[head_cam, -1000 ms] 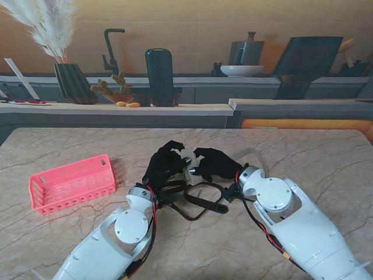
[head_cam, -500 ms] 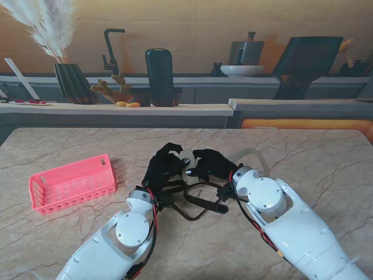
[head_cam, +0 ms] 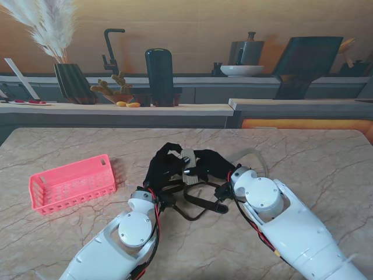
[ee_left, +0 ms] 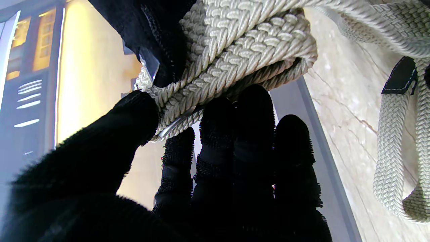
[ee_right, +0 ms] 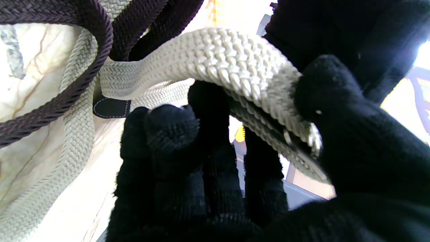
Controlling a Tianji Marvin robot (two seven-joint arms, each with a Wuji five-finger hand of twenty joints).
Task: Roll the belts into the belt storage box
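Cream braided belt [ee_left: 242, 50] clamped by both left hand [head_cam: 163, 165] and right hand [head_cam: 211, 164] mid-tabletop; brown belt [head_cam: 198, 201] just in front of the hands, pink storage box [head_cam: 71, 183] toward left edge.

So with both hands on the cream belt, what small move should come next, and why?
Probably another wrap: the left hand pinches a few coiled turns of the cream belt, the right hand feeds strap, and a long tail lies loose on the table.
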